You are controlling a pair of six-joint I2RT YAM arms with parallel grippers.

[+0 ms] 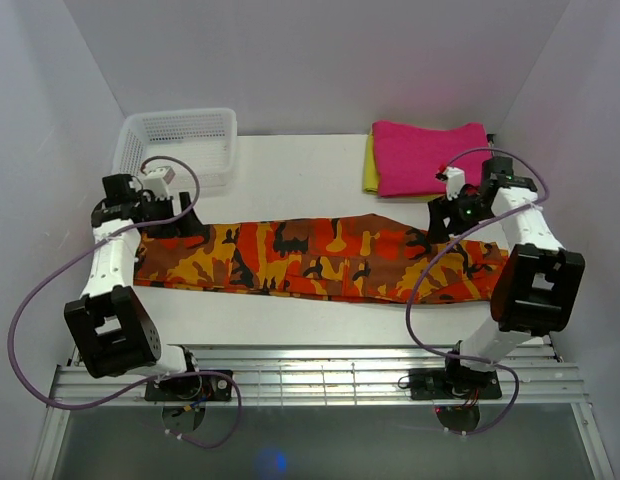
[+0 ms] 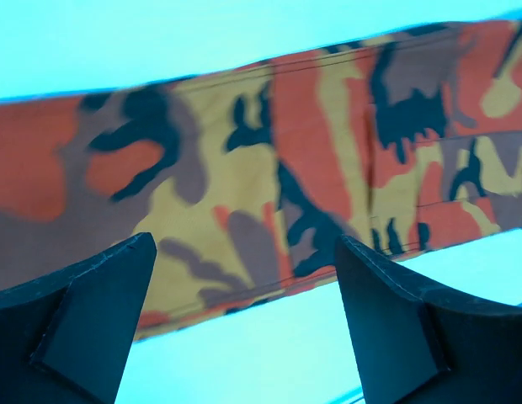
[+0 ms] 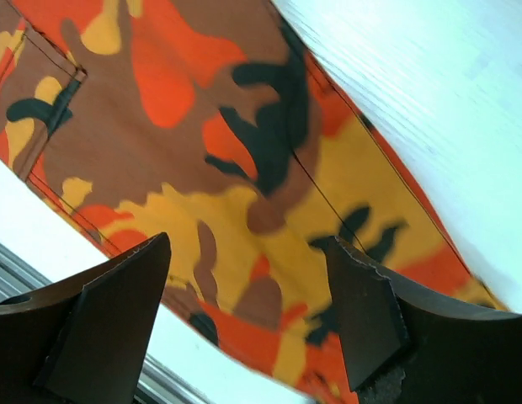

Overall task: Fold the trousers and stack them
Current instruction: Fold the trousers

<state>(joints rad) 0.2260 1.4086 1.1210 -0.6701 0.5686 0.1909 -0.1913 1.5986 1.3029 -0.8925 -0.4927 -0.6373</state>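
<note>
The camouflage trousers lie flat across the table, folded lengthwise into one long band from left to right. My left gripper hovers over their left end, open and empty; the left wrist view shows the cloth below the spread fingers. My right gripper hovers over their right end, open and empty; the right wrist view shows the cloth and its near edge between the fingers.
A white mesh basket stands at the back left. A folded magenta cloth lies on a folded yellow cloth at the back right. A metal grate runs along the near edge by the arm bases.
</note>
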